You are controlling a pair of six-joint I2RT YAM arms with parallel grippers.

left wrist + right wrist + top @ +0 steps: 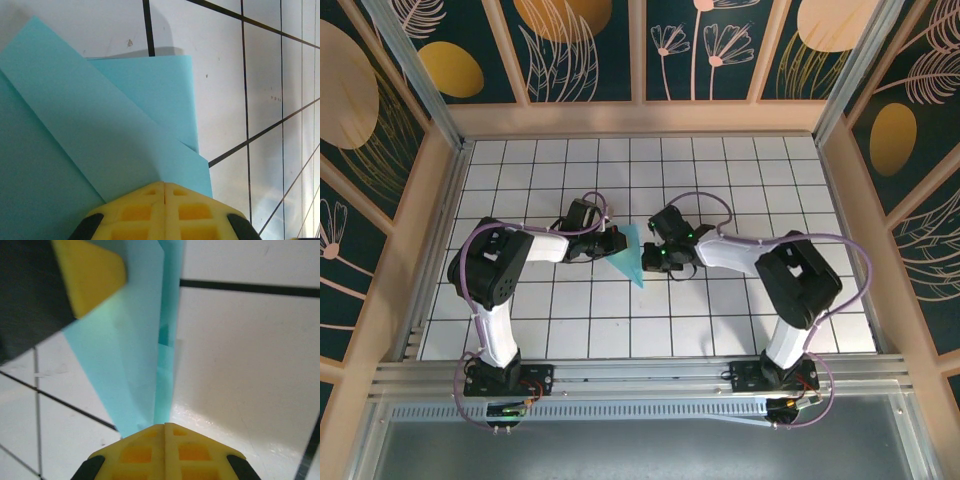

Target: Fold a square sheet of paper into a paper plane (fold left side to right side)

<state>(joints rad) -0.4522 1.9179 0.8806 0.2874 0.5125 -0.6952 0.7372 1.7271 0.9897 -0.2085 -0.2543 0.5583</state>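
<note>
The teal-blue sheet of paper point(632, 256) lies at mid-table, folded into a narrow pointed dart like a paper plane, its tip toward the near side. My left gripper point(611, 243) is at its left edge and my right gripper point(656, 252) at its right edge. In the left wrist view, overlapping folded layers of paper point(100, 125) run under my left gripper point(164, 184), whose yellow fingers are shut tip to tip. In the right wrist view the paper point(135, 355) narrows down to my shut right gripper point(164, 426); a left fingertip point(90, 275) rests on it at the top left.
The table point(720, 180) is white tiles with black grid lines, walled by wooden panels at the back and sides. A metal rail point(640, 375) with both arm bases runs along the near edge. Purple cables loop above each arm.
</note>
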